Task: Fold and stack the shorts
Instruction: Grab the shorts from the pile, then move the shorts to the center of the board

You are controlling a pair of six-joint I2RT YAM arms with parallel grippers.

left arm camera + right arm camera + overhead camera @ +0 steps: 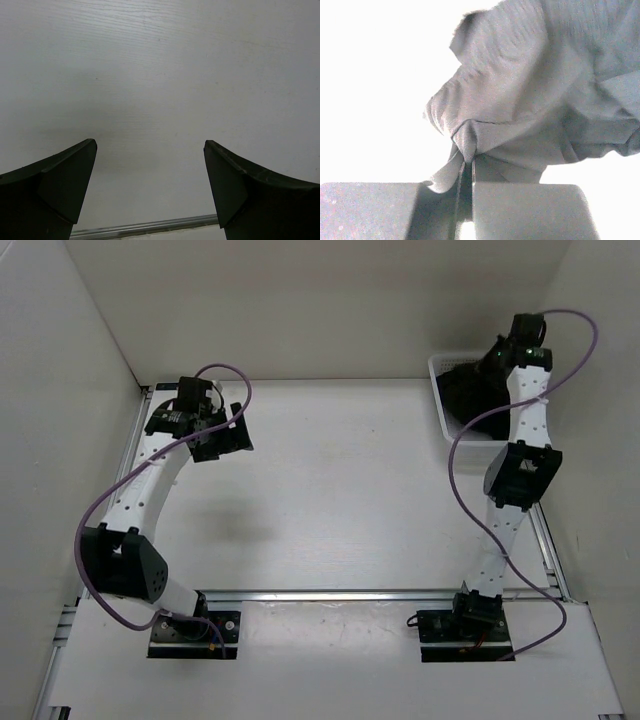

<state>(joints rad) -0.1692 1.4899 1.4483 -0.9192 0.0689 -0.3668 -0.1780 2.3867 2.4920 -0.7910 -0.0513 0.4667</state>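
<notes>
The shorts [462,392] lie as a crumpled dark heap inside a white basket [478,447] at the back right of the table. My right gripper [484,372] is above that basket. In the right wrist view its jaws are pressed together, and the right gripper [469,167] is shut on a pinched fold of the shorts [535,100], which look washed-out grey there. My left gripper [237,430] hovers over the bare table at the back left. In the left wrist view the left gripper [149,143] stands wide open with only table surface between its fingers.
White walls enclose the table on the left, back and right. A metal rail [340,594] runs across the table in front of both arm bases. A purple cable [130,480] loops beside each arm. The white tabletop [340,490] spreads between the arms.
</notes>
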